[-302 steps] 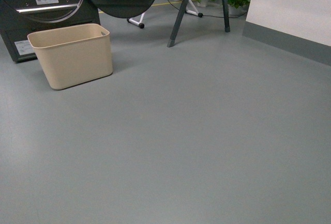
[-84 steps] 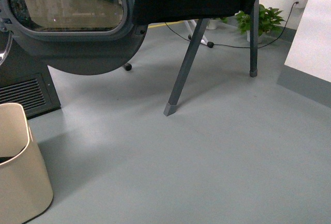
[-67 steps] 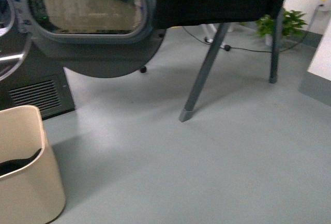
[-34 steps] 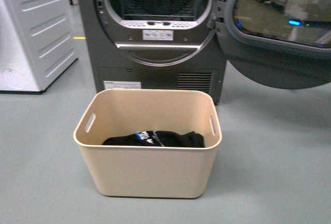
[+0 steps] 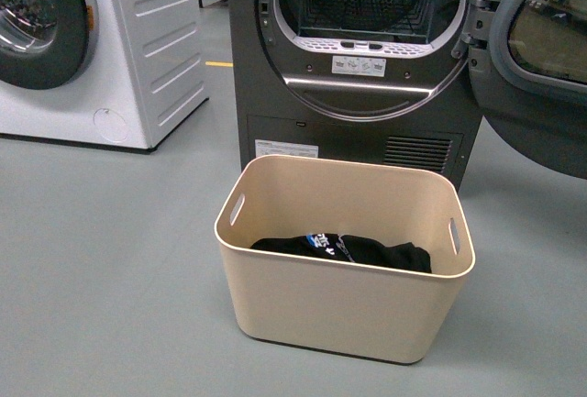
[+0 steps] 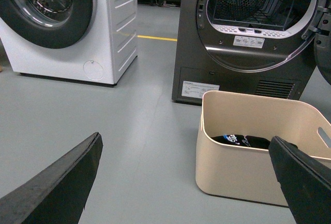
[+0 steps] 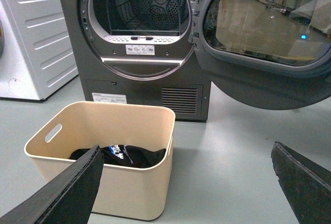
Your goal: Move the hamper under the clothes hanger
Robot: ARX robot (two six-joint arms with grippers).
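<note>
Ideally, the wide-spread, empty left gripper (image 6: 183, 140) and right gripper (image 7: 186, 147) each take one slotted end of the hamper (image 5: 344, 301).

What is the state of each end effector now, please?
Left end effector: open, holding nothing.
Right end effector: open, holding nothing.

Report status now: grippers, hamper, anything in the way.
Left gripper and right gripper open, empty. Hamper on the floor before the dryer, dark clothes inside, not gripped. Clothes hanger out of view. Dryer door open nearby.
</note>
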